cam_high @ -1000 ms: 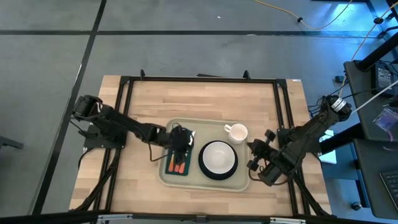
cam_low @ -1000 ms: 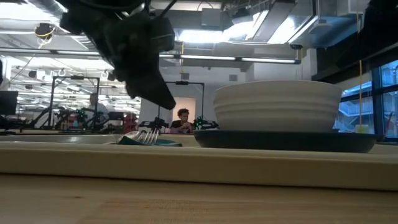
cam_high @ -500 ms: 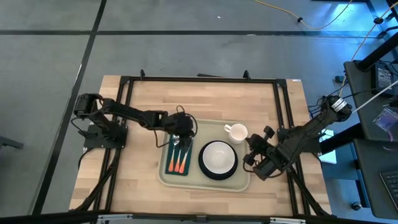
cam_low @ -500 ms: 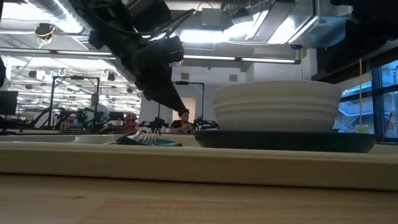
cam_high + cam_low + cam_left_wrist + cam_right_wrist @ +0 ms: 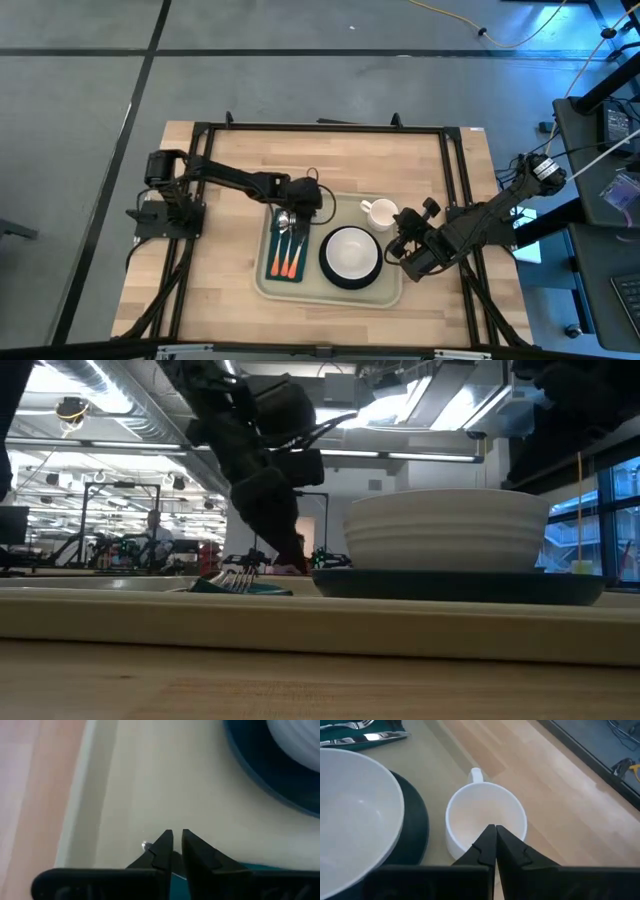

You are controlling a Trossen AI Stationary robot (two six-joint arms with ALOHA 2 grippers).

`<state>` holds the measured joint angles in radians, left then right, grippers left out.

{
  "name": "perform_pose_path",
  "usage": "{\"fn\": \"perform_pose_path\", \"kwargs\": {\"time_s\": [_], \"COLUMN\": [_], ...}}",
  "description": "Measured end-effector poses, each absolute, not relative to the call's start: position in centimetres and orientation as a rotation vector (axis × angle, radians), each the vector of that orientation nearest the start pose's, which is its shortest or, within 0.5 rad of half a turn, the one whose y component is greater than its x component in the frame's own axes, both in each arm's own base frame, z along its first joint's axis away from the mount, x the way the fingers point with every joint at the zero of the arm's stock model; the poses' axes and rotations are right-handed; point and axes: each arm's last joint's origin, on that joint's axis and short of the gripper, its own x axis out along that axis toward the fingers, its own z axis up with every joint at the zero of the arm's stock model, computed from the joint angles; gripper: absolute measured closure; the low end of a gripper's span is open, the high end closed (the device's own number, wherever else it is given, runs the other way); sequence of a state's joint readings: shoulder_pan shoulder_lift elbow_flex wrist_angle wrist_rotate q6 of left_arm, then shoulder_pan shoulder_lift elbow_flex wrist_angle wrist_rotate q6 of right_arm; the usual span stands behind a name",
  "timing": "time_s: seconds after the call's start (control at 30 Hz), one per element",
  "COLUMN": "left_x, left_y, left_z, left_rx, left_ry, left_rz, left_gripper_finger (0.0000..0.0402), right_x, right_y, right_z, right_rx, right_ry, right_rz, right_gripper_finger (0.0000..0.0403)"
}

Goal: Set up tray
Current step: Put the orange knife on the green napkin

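Tray (image 5: 330, 291) sits mid-desk (image 5: 230, 160), holding bowl (image 5: 350, 252), mug (image 5: 381, 213) and cutlery (image 5: 287, 245). Left end effector (image 5: 303, 199) hovers at its 11 o'clock corner, nearly closed; right end effector (image 5: 404, 245), closed, hangs at 3 o'clock.

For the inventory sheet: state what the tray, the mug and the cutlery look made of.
The tray: likely plastic, matte cream with a moulded, rounded rim. The mug: probably glazed ceramic, with thick white walls and a soft sheen. The cutlery: shiny metal heads that catch the light, with orange handles that look plastic.
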<state>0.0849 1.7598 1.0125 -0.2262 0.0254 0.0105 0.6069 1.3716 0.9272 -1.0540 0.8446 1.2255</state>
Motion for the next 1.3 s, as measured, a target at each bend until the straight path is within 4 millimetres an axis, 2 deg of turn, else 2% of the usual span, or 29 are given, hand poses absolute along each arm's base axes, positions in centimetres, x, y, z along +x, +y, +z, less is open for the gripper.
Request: {"fn": "perform_pose_path", "kwargs": {"time_s": [0.23,0.7,1.0,1.3], "left_x": [35.1,35.0,35.6,35.6], "left_y": [3.1,4.3,4.3,4.3], "left_z": [16.2,16.2,13.4,13.3], "left_rx": [0.034,0.16,0.194,0.189], "left_ry": [0.997,1.004,1.062,1.065], "left_rz": [0.018,0.014,-0.04,-0.034], "left_gripper_finger": [0.0368,0.0368,0.0368,0.0368], "right_x": [19.7,20.4,21.0,21.2], "right_y": [11.0,11.2,10.2,9.8], "right_z": [22.5,22.8,22.8,22.7], "right_rx": [0.14,0.175,0.197,0.209], "right_ry": [0.746,0.629,0.627,0.641], "right_rz": [-0.755,-0.765,-0.81,-0.824], "right_gripper_finger": [0.0392,0.0392,0.0392,0.0392]}}
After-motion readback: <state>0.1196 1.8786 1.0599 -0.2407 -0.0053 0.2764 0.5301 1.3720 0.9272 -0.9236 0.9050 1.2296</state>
